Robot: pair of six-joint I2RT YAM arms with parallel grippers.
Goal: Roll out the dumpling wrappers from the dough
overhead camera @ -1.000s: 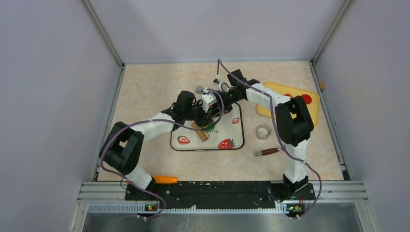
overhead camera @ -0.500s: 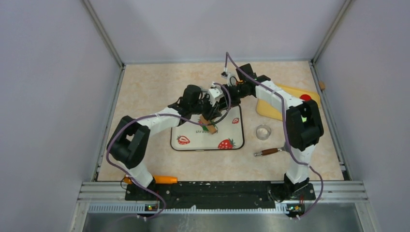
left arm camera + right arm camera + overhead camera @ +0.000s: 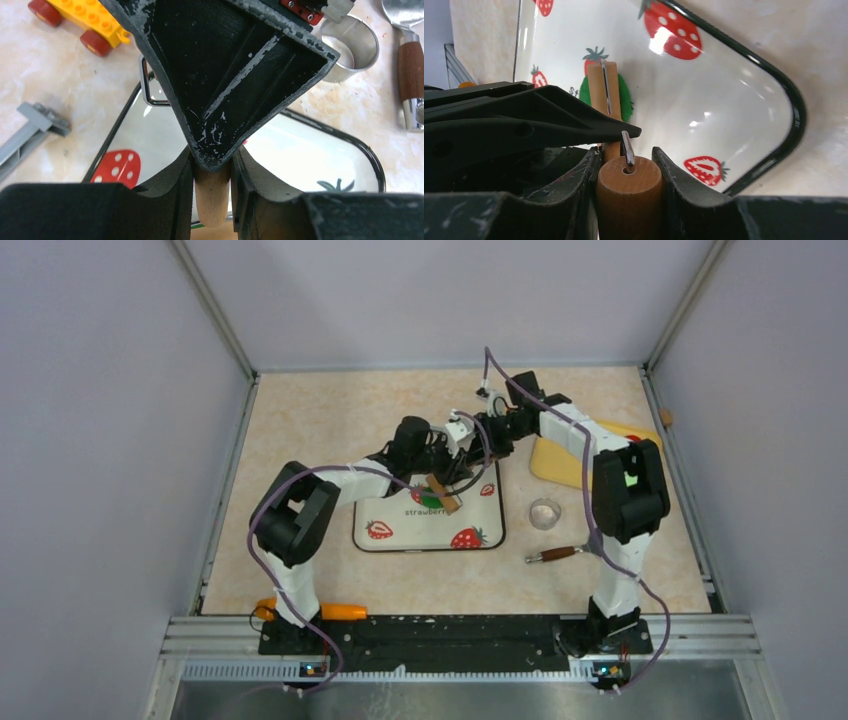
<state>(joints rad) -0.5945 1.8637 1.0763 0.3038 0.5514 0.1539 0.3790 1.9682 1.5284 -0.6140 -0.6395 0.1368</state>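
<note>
Clamped on the roller's single handle with left tool and right tool; roller crosswise at the handle's far end, dough under roller, to one side of both tools.

Enclosure: plain pale grey back wall across the top of the frame, with matching grey side panels at left and right. Aluminium frame posts run diagonally in from both upper corners to the rear corners of the work surface. Table top: beige, marbled stone pattern, matt. A ribbed aluminium rail borders it along the lower frame, with a brushed metal sheet beneath. Lighting even and diffuse, shadows soft.
</note>
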